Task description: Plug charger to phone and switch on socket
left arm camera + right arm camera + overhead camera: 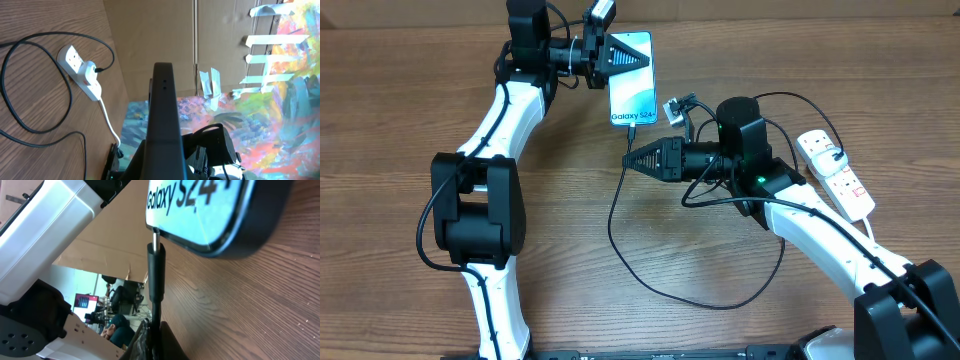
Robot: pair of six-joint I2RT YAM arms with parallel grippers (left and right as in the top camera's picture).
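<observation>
Wooden worktop [400,120], overhead: phone [632,90] held up in the air, lengthwise away from robot, left pincer [642,57] at far end, port end facing right pincer [630,158], the nearer; socket [835,170] far right. L wrist: left pincer grips phone. R wrist: right pincer clamped on charger [155,275], tip at port, metal showing

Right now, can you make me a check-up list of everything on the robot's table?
Surface: brown wood-grain table.
Job's things: phone held up above the table, showing Galaxy S24+; socket at the right; charger tip at the phone's bottom port, metal showing.
Clutter: nothing seen.
Grippers: left gripper holding the phone's far end; right gripper shut on the charger.
Cables: charger loops loosely over the table; white cord leaves the socket.
Surroundings: cardboard wall, taped paper strips.
</observation>
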